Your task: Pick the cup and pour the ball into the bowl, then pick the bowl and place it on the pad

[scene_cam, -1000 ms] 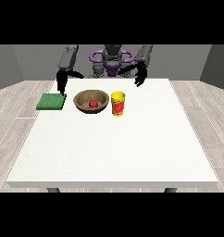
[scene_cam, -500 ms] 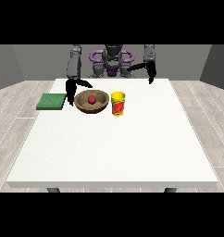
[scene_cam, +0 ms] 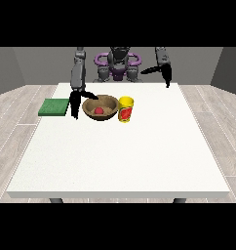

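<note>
From my seat the near half of the table (scene_cam: 120,161) is just bare white. Further back, the yellow cup (scene_cam: 126,109) stands upright, just beside the wooden bowl (scene_cam: 101,107) at its 3 o'clock. The red ball (scene_cam: 98,111) already sits inside the bowl, so I'd say the pour is done and the bowl pick is what's in hand.

The hand at the view's left (scene_cam: 76,103) hangs at the bowl's 9 o'clock rim, fingers pointing down and spread on either side of it; can't tell if they're touching yet. The green pad (scene_cam: 54,107) lies flat further out at 9 o'clock, near the table's edge.

My guess: the bowl is stiff, light, smooth-walled, so pinch the rim, thumb in and fingers out. Keep it level or the ball rolls.

The hand at the view's right (scene_cam: 165,74) is up at the far edge, holding nothing, fingers relaxed.
</note>
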